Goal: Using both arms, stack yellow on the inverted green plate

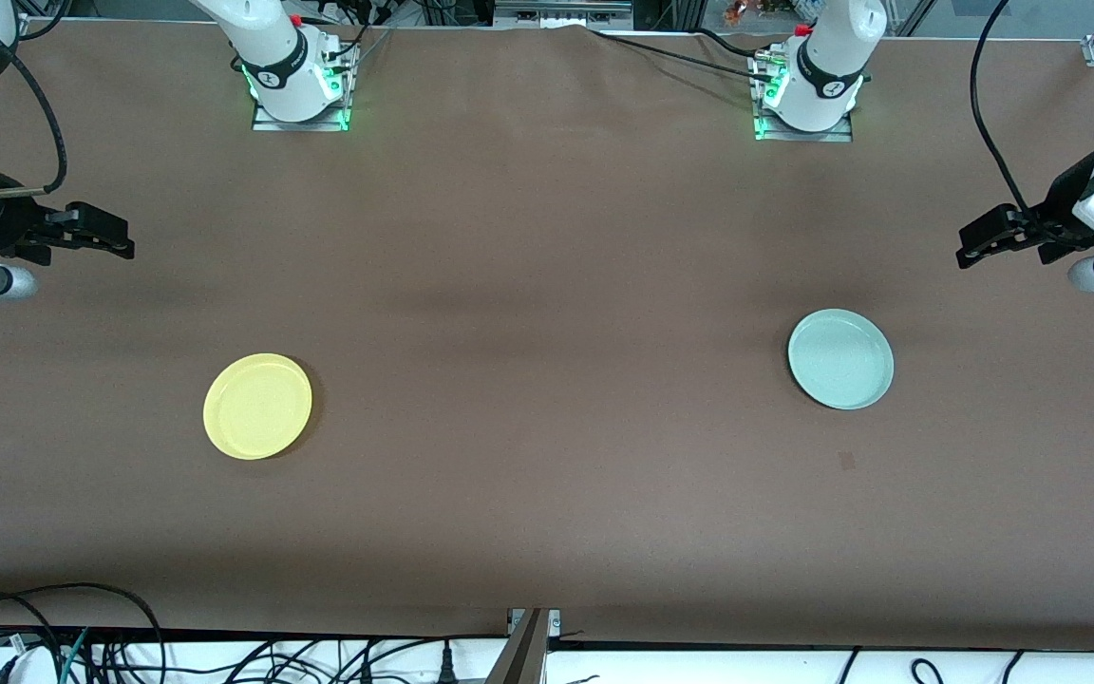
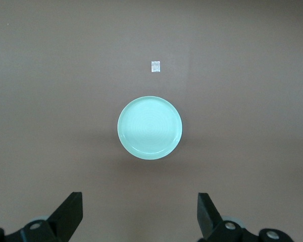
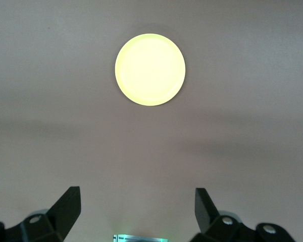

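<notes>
I see green plate (image 1: pixel 840 359) rim-up, frame right, below left gripper (image 1: pixel 970 245), fingers spread, empty. Yellow plate (image 1: pixel 257 406) lower left, under right gripper (image 1: pixel 120 239), spread too.

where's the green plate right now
The green plate lies rim up on the table toward the left arm's end, apart from the yellow plate, untouched.

Even overhead light leaves soft broad shadow bands across the brown table (image 1: pixel 547 399), green base lights glow, and the yellow plate (image 3: pixel 150 69) is overexposed and glaring in the right wrist view.
</notes>
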Robot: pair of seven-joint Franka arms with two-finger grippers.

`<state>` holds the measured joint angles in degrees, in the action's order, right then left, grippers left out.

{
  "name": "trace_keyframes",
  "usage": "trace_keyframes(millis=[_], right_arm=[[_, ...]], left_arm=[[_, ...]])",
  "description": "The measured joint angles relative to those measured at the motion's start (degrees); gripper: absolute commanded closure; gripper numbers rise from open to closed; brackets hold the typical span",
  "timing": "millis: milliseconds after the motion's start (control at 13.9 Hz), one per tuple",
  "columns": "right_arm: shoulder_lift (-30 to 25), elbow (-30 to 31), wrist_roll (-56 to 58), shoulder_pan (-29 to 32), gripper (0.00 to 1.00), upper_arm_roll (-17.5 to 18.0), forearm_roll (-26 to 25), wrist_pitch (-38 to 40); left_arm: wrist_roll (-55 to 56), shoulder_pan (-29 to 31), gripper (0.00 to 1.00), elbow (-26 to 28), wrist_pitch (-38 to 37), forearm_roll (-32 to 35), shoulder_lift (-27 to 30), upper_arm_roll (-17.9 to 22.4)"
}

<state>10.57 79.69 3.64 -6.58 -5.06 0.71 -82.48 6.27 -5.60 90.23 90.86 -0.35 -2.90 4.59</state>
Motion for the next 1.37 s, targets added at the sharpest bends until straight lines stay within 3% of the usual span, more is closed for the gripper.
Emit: trace_keyframes(millis=[938, 1371], right_arm=[[0.0, -0.1, 0.0, 0.0, 0.00, 0.0, 0.0, 0.0], [0.0, -0.1, 0.0, 0.0, 0.00, 0.0, 0.0, 0.0]], left_arm=[[2.1, -1.8, 0.00, -0.3, -0.2, 0.0, -0.2, -1.5], [2.4, -2.9, 0.00, -5.1, -4.4, 0.1, -2.5, -1.8]])
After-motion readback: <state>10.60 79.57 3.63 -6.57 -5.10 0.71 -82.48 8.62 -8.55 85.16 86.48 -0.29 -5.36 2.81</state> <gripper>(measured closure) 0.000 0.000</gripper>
